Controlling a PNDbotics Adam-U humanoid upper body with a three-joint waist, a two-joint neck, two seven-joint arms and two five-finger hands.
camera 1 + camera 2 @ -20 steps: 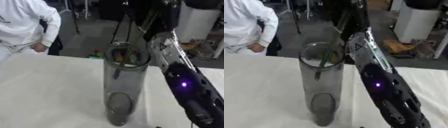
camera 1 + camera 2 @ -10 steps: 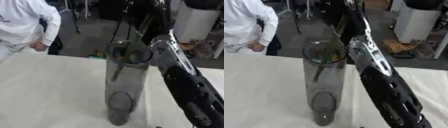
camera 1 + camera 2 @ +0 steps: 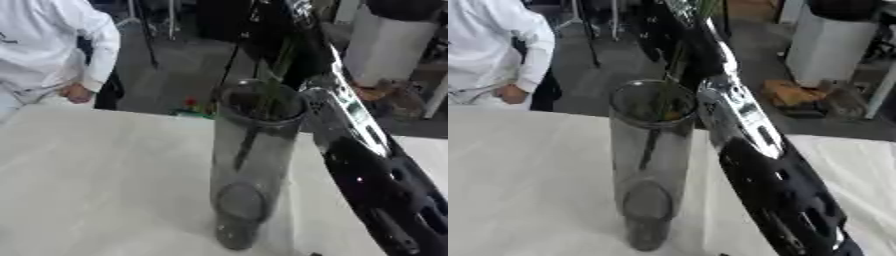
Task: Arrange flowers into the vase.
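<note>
A tall grey see-through vase stands upright on the white table. A thin green flower stem slants down through the vase's mouth, and its lower part shows dark inside the glass. My right arm, black with a silver forearm, rises from the lower right, passing close beside the vase's right side. My right hand sits high above the rim at the top edge, dark against the background, shut on the stem. The flower's head is out of view. My left hand shows in neither view.
A person in a white coat stands beyond the table's far left edge, not touching anything. A white bin and floor clutter lie behind the table. White tabletop stretches left of the vase.
My right forearm has swung nearer the vase's rim and the hand has come down a little. The stem stays in the vase's mouth. The vase's top has tipped a little to the right.
</note>
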